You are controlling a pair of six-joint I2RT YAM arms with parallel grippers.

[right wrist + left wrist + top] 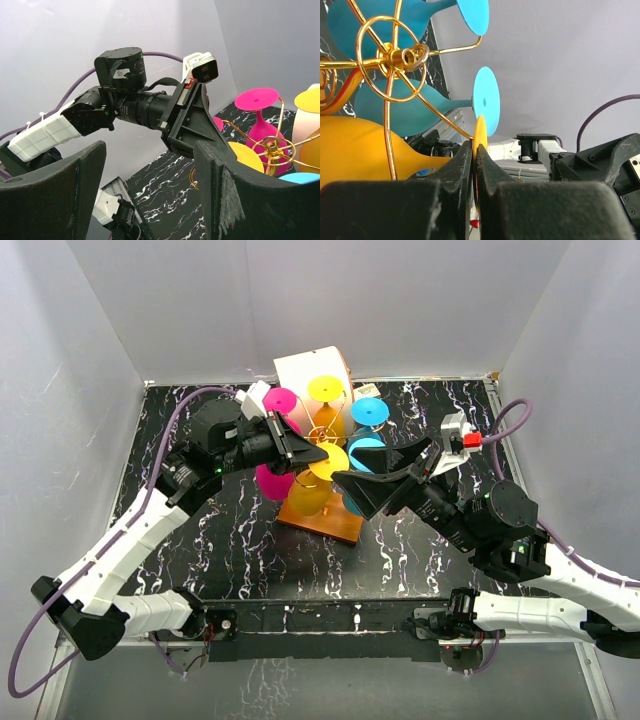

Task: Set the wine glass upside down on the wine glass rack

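The wine glass rack (322, 430) is a gold wire stand on an orange-brown wooden base (335, 527), its hub (402, 57) close in the left wrist view. My left gripper (320, 453) is shut on the flat foot (480, 131) of a yellow wine glass (308, 495), whose bowl (355, 150) hangs beside a gold arm. In the right wrist view the same yellow foot (247, 156) shows behind my left gripper (192, 127). My right gripper (346, 464) stands open just right of that foot, holding nothing (150, 200).
Pink (280, 402), yellow (326, 389) and blue (369, 411) glasses hang foot-up on the rack's other arms. A white cylinder-shaped box (300, 370) stands behind the rack. White walls enclose the black marbled table (230, 550) on three sides.
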